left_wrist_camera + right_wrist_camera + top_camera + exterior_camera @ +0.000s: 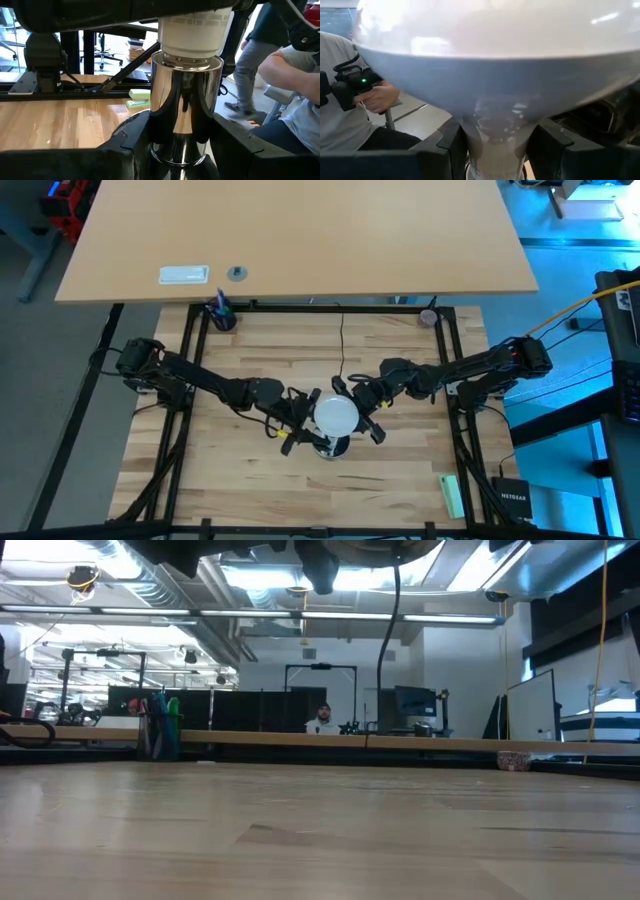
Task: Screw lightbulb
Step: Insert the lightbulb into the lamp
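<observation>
Mid-table, left gripper pinches the socket; right gripper flanks the lightbulb (seated), likely twisting next.

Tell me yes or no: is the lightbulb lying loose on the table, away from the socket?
No. In the left wrist view the lightbulb sits upright in the top of the socket, which the left fingers flank.

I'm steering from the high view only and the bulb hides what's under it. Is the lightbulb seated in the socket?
Observer: Yes, in the left wrist view the lightbulb sits in the top of the socket.
Operator: Who holds the socket?
Observer: The left gripper clamps it low on both sides.
Operator: And the right gripper?
Observer: The right gripper is open around the lightbulb's neck, under the dome.
</observation>
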Robot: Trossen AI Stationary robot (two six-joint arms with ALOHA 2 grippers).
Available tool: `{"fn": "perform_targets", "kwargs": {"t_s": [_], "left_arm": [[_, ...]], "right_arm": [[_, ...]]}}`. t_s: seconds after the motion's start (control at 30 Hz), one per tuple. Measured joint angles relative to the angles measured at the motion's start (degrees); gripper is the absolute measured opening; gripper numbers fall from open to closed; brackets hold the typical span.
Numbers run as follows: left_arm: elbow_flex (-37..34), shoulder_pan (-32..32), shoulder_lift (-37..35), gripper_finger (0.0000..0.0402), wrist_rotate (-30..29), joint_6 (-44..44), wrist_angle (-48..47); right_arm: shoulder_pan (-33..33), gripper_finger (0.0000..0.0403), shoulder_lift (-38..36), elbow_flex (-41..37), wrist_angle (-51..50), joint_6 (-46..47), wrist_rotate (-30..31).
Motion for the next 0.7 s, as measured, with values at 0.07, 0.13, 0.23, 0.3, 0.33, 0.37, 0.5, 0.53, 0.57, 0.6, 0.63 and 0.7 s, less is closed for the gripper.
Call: {"fn": "perform_targets", "kwargs": {"t_s": [0.07,0.13,0.23,0.3,0.33,0.37,0.5,0.53,0.57,0.6,0.63,0.7], "left_arm": [[0.0,0.0,0.0,0.0152,-1.0,0.0,-0.7],[0.0,0.0,0.0,0.0152,-1.5,0.2,-2.0],[0.0,0.0,0.0,0.0152,-3.1,0.9,-4.2],[0.0,0.0,0.0,0.0152,-4.1,1.4,-5.9],[0.0,0.0,0.0,0.0152,-4.8,1.6,-6.9],[0.0,0.0,0.0,0.0152,-5.5,1.8,-7.8],[0.0,0.0,0.4,0.0152,-8.5,3.4,-11.0],[0.0,0.0,0.9,0.0152,-9.1,3.8,-11.0],[-0.1,0.0,1.4,0.0152,-9.4,3.9,-11.0],[-0.4,0.1,2.3,0.0152,-9.6,3.9,-10.2],[-0.6,0.3,3.2,0.0152,-9.8,4.0,-8.9],[-0.8,0.9,5.6,0.0152,-10.1,3.6,-7.6]], "right_arm": [[0.0,0.0161,0.0,0.0,-0.4,0.0,0.0],[0.0,0.0161,0.0,0.0,-1.4,-0.1,0.1],[0.0,0.0161,0.1,-0.2,-3.5,-0.5,1.0],[0.0,0.0161,0.1,-0.9,-4.3,-1.3,2.1],[0.0,0.0161,0.1,-1.5,-4.2,-1.6,2.7],[0.0,0.0161,0.1,-2.3,-3.8,-1.7,3.4],[0.0,0.0161,0.0,-7.6,1.7,-1.8,7.2],[0.0,0.0161,0.0,-9.1,3.4,-1.8,8.1],[0.0,0.0161,0.0,-10.7,5.1,-1.8,8.9],[0.1,0.0161,0.0,-12.3,6.8,-1.8,10.0],[0.1,0.0161,0.0,-13.8,8.5,-1.7,11.1],[0.1,0.0161,0.1,-16.6,10.8,-1.8,13.4]]}}
